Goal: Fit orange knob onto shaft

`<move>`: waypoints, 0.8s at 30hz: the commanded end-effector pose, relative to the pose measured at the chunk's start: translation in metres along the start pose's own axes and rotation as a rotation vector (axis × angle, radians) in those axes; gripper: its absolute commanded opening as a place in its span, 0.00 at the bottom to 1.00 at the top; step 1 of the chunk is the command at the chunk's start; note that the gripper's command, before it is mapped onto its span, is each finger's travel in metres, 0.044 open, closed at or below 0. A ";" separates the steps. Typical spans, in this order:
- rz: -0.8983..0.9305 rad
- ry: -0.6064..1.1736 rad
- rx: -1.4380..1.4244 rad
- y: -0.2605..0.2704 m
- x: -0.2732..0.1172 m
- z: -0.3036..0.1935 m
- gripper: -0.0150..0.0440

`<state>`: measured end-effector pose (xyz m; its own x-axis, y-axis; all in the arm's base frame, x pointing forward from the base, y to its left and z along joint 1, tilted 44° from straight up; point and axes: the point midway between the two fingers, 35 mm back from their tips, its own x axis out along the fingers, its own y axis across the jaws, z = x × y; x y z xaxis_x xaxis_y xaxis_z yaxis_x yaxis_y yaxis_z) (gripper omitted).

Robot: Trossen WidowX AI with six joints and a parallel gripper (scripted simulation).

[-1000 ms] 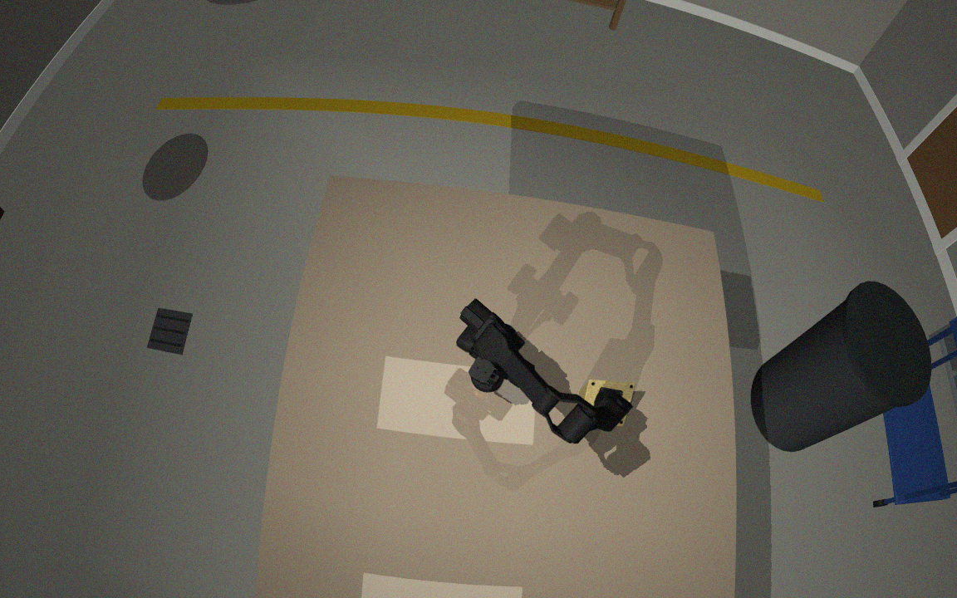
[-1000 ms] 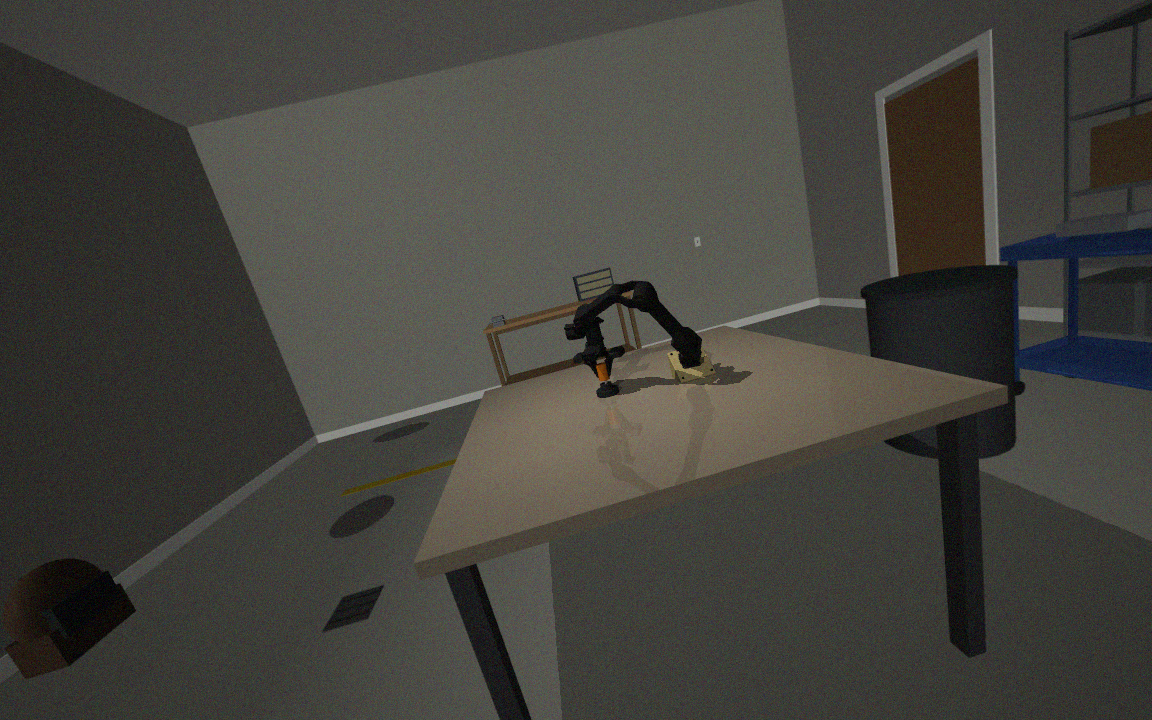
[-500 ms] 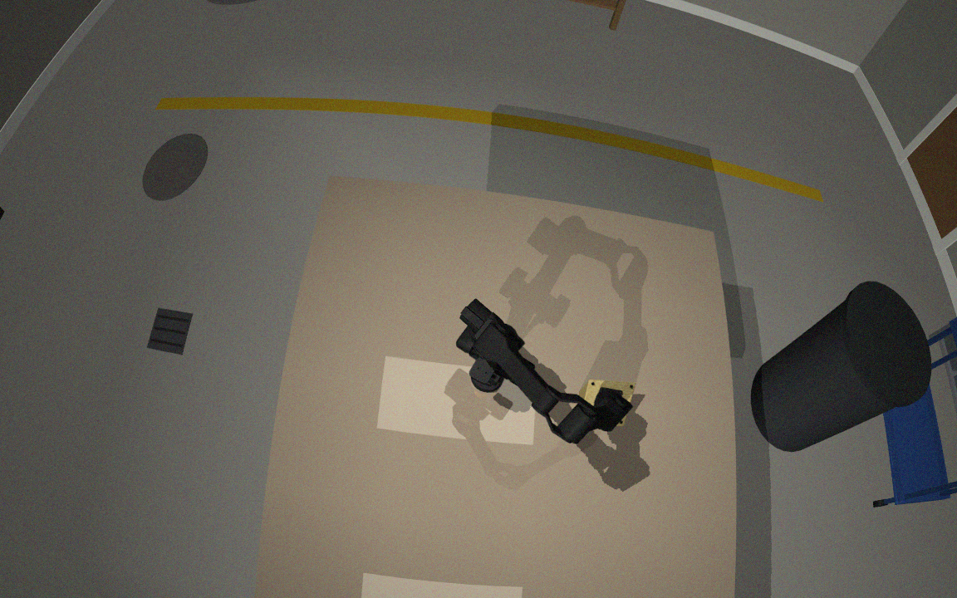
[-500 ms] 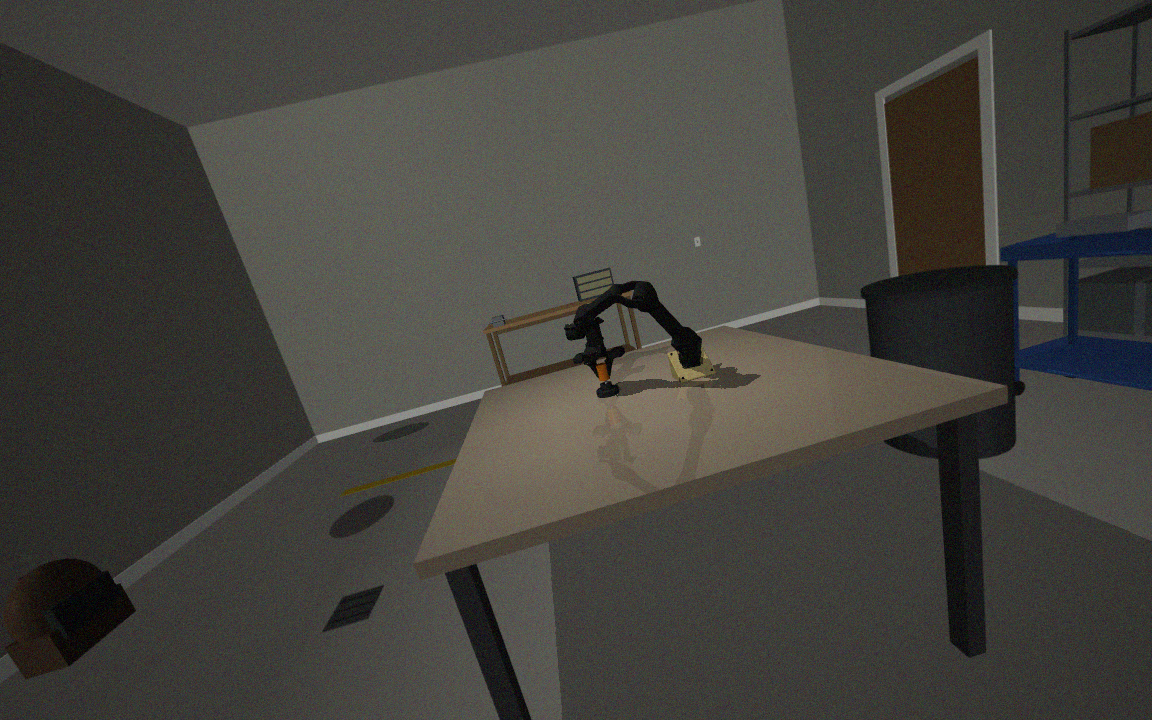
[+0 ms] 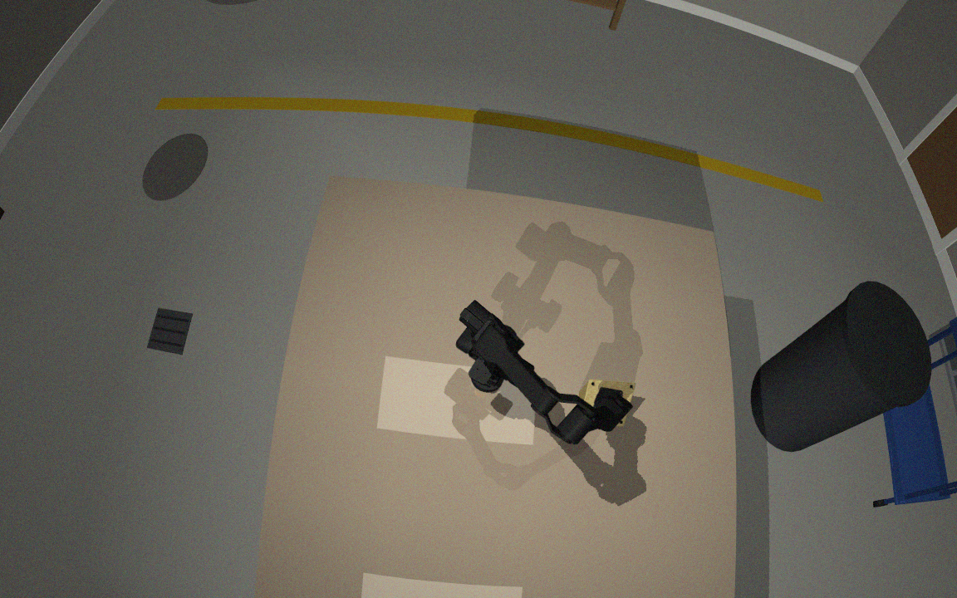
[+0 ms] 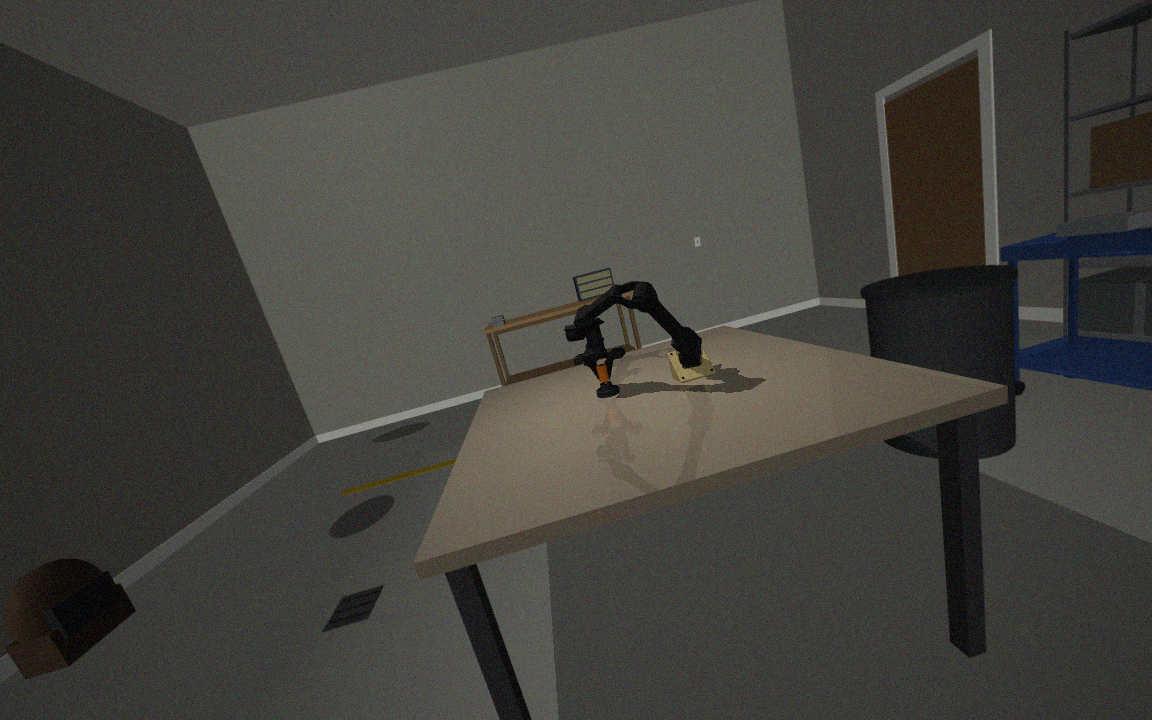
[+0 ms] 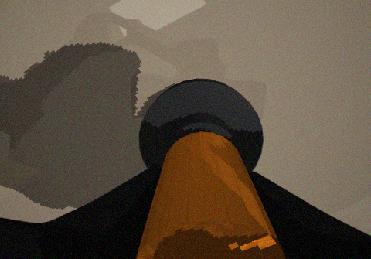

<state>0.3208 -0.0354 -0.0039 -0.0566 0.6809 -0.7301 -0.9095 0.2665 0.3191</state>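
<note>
From my remote seat, I have the claw point(image 6: 601, 365) point(image 7: 203, 178) closed firmly on the orange knob point(image 6: 602, 372) point(image 7: 209, 189), one black finger on each side of it. My landmark is the pedestal point(image 6: 607, 391) point(image 7: 201, 100), a dark round disc standing on the pale tan surface point(image 6: 741, 402) point(image 5: 393, 505). The knob is upright directly above the pedestal, its lower end over the middle of the disc. I cannot tell whether it touches the disc, and the shaft and the flat side of the hole are hidden from me. The black arm point(image 5: 515, 368) point(image 6: 665, 315) arches up from a yellowish base plate point(image 5: 591, 386) point(image 6: 678, 370), which lies near the pedestal, and reaches over to it. Around the pedestal, shadows of the arm fall across the surface.
</note>
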 end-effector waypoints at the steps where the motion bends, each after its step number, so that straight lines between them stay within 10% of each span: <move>1: -0.001 -0.004 0.041 0.000 0.004 0.000 0.25; 24: -0.003 -0.002 0.004 0.000 0.010 0.000 0.34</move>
<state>0.3199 -0.0287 -0.0117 -0.0532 0.6814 -0.7299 -0.9094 0.2689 0.3173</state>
